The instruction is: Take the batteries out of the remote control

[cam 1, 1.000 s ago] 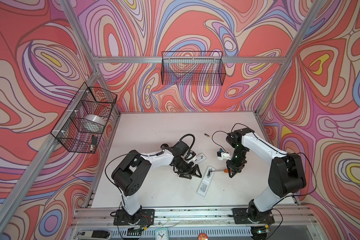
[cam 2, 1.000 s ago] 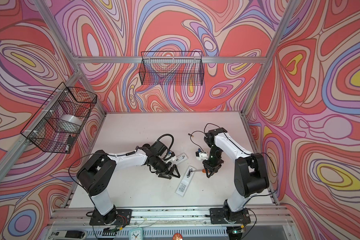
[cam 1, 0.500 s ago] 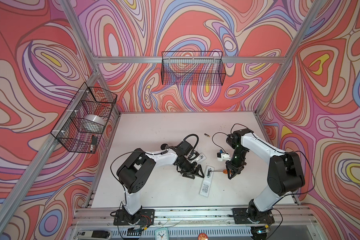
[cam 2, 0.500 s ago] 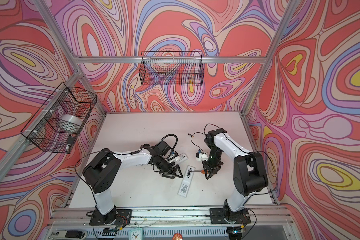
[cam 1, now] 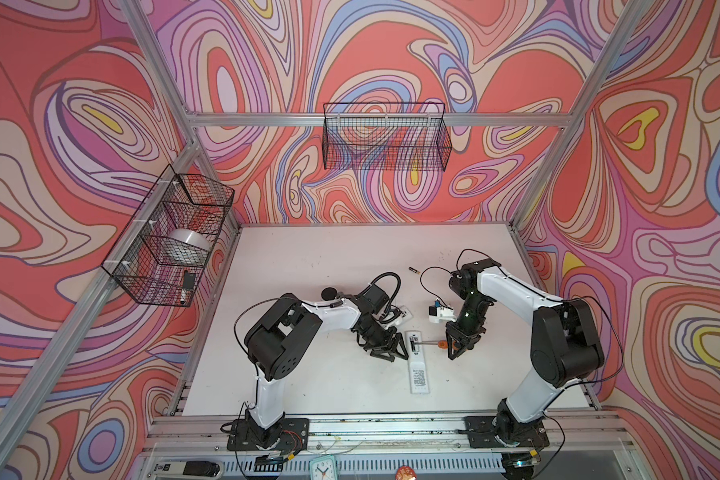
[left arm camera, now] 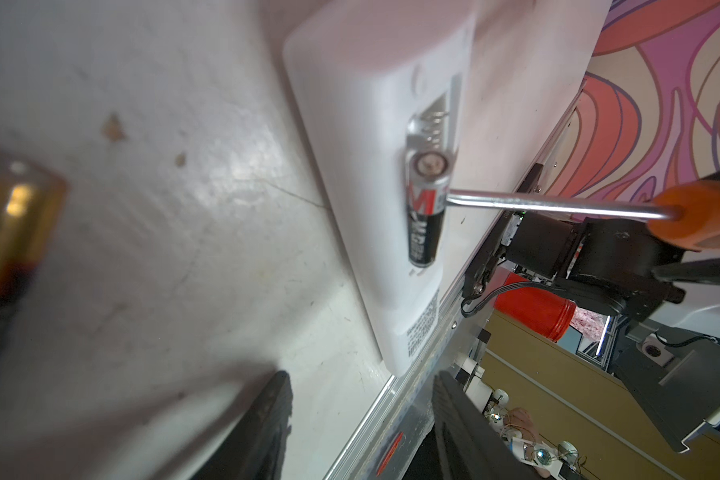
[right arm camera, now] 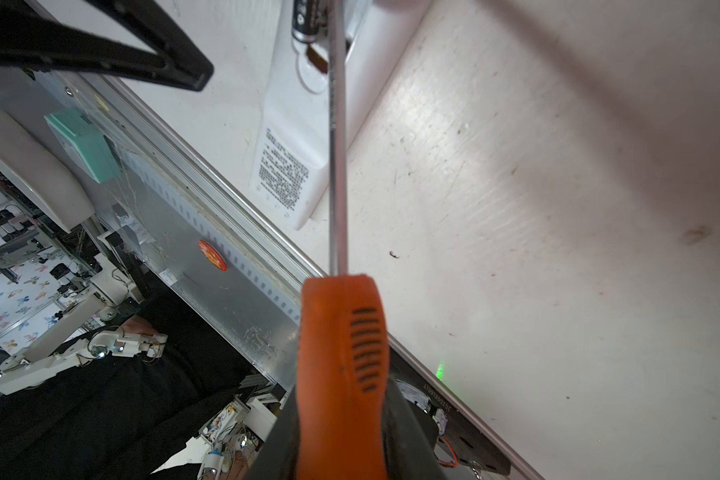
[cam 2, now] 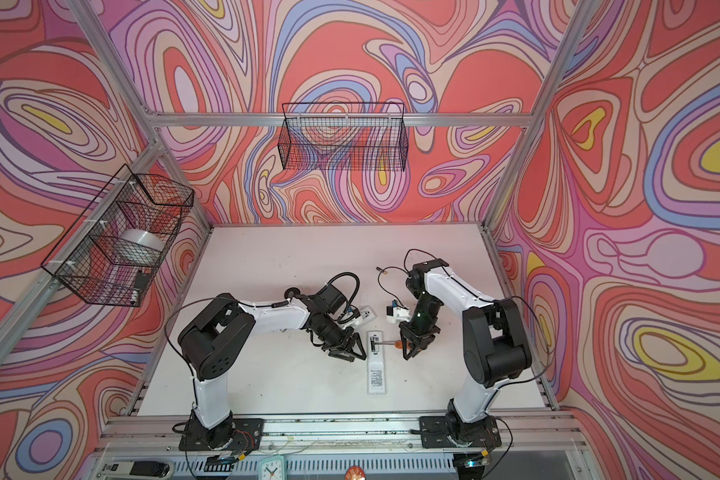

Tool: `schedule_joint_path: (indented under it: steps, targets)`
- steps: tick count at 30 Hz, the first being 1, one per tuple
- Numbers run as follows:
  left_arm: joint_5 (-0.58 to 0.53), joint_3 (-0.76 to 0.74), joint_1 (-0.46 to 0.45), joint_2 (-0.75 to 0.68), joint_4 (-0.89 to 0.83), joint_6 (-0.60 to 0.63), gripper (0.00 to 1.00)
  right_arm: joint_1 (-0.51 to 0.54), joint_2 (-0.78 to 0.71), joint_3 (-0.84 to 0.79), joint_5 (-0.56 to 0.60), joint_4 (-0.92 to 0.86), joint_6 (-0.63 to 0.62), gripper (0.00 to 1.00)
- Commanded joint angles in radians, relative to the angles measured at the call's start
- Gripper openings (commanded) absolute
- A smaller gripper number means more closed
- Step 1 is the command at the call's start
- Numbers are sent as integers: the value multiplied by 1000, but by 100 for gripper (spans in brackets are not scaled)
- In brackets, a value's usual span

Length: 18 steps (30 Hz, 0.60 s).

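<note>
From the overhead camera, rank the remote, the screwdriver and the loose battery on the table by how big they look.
In a top view:
1. remote
2. screwdriver, though its handle is partly hidden in the right gripper
3. loose battery, clearly smallest

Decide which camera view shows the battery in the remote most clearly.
The left wrist view: the battery lies close, label and end cap readable, in the remote. The right wrist view catches only its end at the frame edge; both top views show a tiny dark sliver.

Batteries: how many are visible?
2 batteries: one in the open remote, one loose farther back on the table. A blurred gold shape in the left wrist view may be another.
</note>
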Motion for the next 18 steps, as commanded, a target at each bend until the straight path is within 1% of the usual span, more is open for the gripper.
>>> schedule_joint_path:
  steps: [1, 6, 12, 18]
  targets:
    - [4, 23, 1, 10, -12, 12, 57, 6, -14, 26, -55, 8, -26, 0]
    - [-1, 23, 7, 8, -21, 16, 56, 7, -30, 65, -62, -17, -27, 0]
    - [-5, 10, 22, 5, -11, 10, 54, 12, -34, 61, -59, -19, -25, 0]
    - [-17, -17, 36, -24, -19, 13, 52, 13, -55, 27, 20, -26, 15, 0]
